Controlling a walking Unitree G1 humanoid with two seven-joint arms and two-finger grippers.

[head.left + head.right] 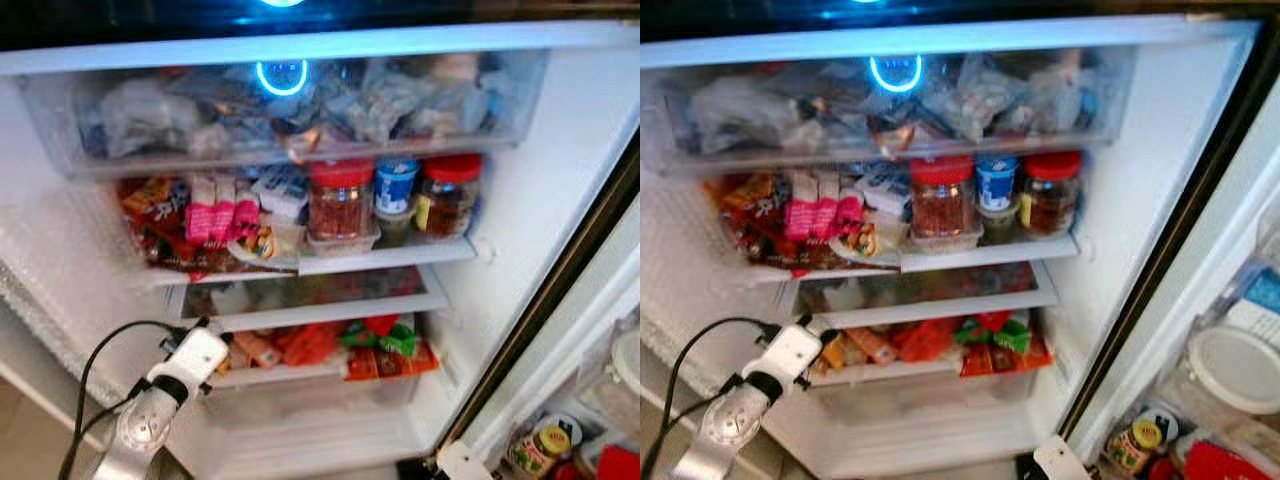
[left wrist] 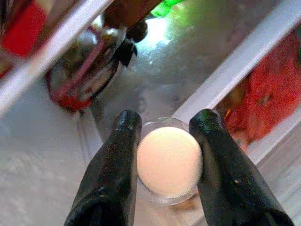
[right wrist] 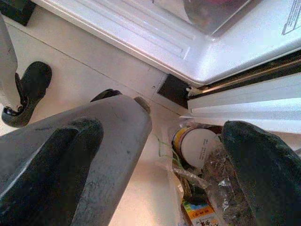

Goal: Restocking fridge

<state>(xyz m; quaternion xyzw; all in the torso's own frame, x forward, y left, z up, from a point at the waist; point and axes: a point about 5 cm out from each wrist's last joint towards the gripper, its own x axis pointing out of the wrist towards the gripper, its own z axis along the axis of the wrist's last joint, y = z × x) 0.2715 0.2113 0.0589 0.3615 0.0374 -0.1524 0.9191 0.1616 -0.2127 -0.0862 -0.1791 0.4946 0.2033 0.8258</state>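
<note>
my left end effector [image 2: 167, 165]: pinching the small lidded cup [image 2: 169, 162]
shelf [image 2: 235, 70]: lies just ahead, beyond the cup
my right end effector [image 3: 155, 155]: spread, idle

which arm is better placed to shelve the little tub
Left. Its fingers already grip the clear tub with the pale lid inside the fridge beside a white shelf edge; the right gripper hangs open above the floor.

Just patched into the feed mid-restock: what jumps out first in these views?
The open fridge, crammed full: a drawer of bags up top, and below it two red-lidded jars flanking a blue-lidded tub. The left tool reaches in at a lower shelf, shut on a small clear container with a pale lid. The right tool hangs open over the floor beside the fridge.
</note>
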